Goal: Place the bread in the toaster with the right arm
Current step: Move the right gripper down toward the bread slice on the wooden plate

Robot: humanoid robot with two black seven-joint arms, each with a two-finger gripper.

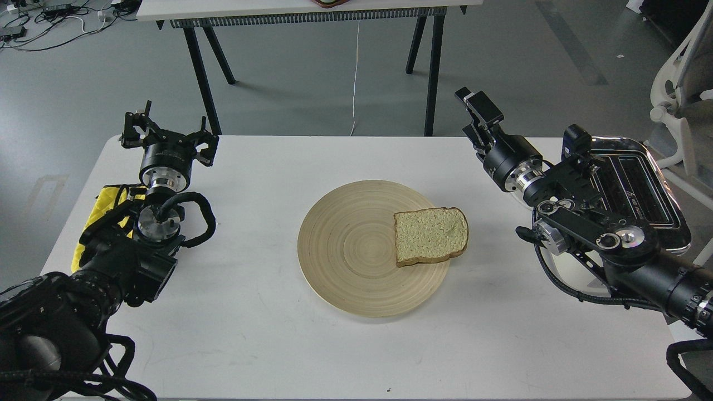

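While the bread (430, 235) lies flat on the right part of a round wooden plate (345, 250) at the middle of the white table (250, 334), it is touched by neither gripper. The right gripper (473, 114) is raised well apart from it, up and to the right; its fingers are seen end-on and dark — their spread cannot be told. The left gripper (167, 131) is held spread wide at the far left. The toaster (640, 189) is largely hidden behind the right arm (590, 223) — only its chrome top and parts of its white body are seen
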